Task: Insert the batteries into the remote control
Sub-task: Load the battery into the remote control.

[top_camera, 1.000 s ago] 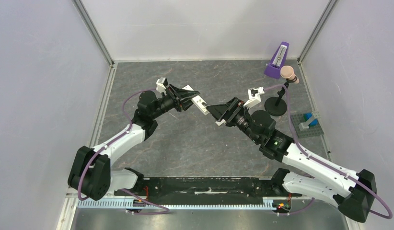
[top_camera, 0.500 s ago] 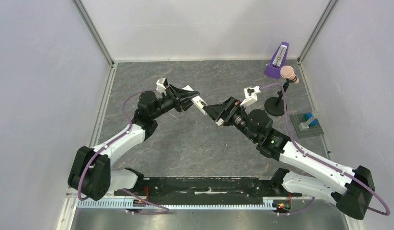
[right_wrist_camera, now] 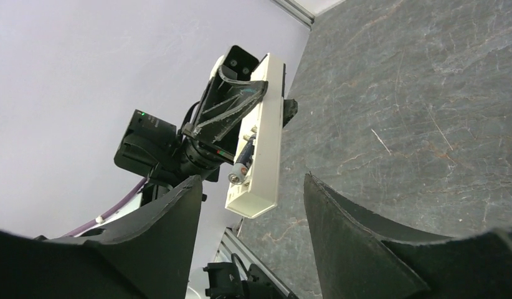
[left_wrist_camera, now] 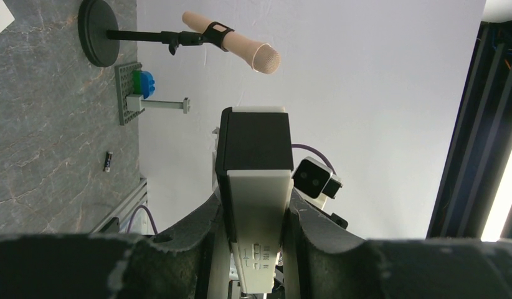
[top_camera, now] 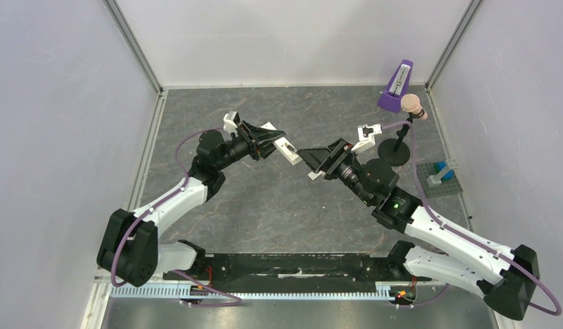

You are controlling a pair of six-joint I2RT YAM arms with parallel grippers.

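Observation:
My left gripper (top_camera: 279,140) is shut on the white remote control (top_camera: 287,149) and holds it in the air above the table's middle. In the left wrist view the remote (left_wrist_camera: 256,205) sits clamped between both fingers. In the right wrist view the remote (right_wrist_camera: 266,124) shows its recess, with one dark battery (right_wrist_camera: 243,163) lying tilted in it, one end sticking out. My right gripper (top_camera: 307,160) is open and empty, its jaws spread just short of the remote's free end (right_wrist_camera: 250,180). A second battery (left_wrist_camera: 108,161) lies on the table.
A purple metronome (top_camera: 395,89) stands at the back right. A microphone (top_camera: 414,106) on a black round-based stand (top_camera: 394,152) is beside it. A grey brick plate (top_camera: 440,177) with blue bricks lies at the right. White walls enclose the table.
My right gripper moved in toward the remote's end, then drew back slightly to the right. The left gripper and the remote stayed still.

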